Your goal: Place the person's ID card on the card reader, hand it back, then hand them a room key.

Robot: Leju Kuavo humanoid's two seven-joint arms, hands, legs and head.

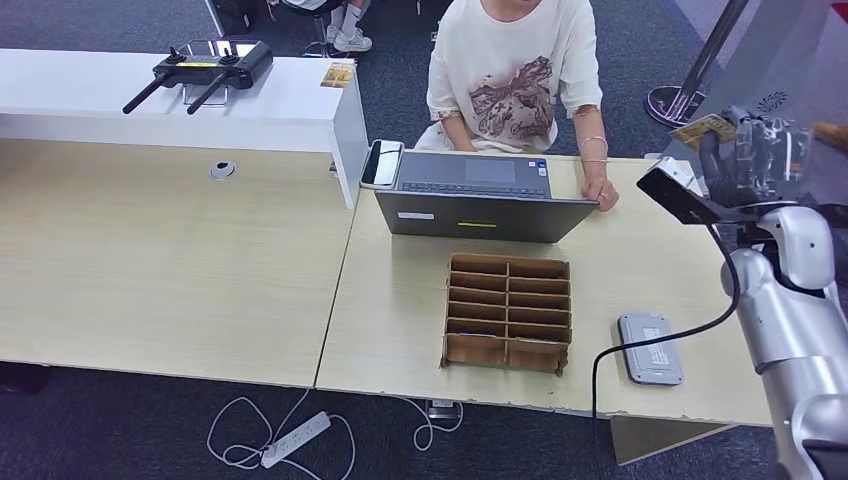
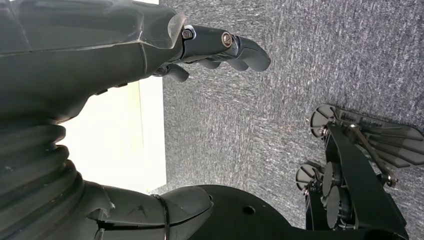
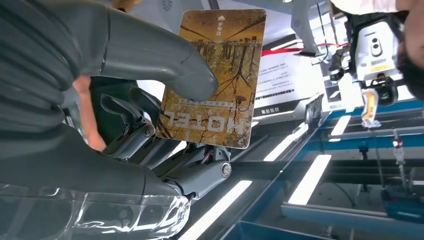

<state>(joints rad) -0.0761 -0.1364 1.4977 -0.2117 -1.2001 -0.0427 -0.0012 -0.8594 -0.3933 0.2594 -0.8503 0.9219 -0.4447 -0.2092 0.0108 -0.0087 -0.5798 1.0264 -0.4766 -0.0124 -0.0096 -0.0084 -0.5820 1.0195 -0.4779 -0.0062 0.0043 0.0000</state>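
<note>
Your right hand [image 1: 752, 160] is raised at about two o'clock in the head view, off the far right corner of the desk [image 1: 200, 260], and it pinches the room key [image 3: 214, 75] between thumb and fingers. The wrist view shows it as a brown-and-gold card printed HOTEL. Your left hand [image 2: 125, 55] holds nothing: its fingers are loosely curled but apart, over grey carpet beside a pale desk edge. The card reader [image 1: 650, 348], a small grey slab, lies on the desk at four o'clock, just right of the wooden slotted rack [image 1: 508, 312]. The person [image 1: 515, 75] sits at twelve o'clock behind an open laptop [image 1: 478, 198], one hand resting at its right corner. You cannot tell from these views where the ID card is.
</note>
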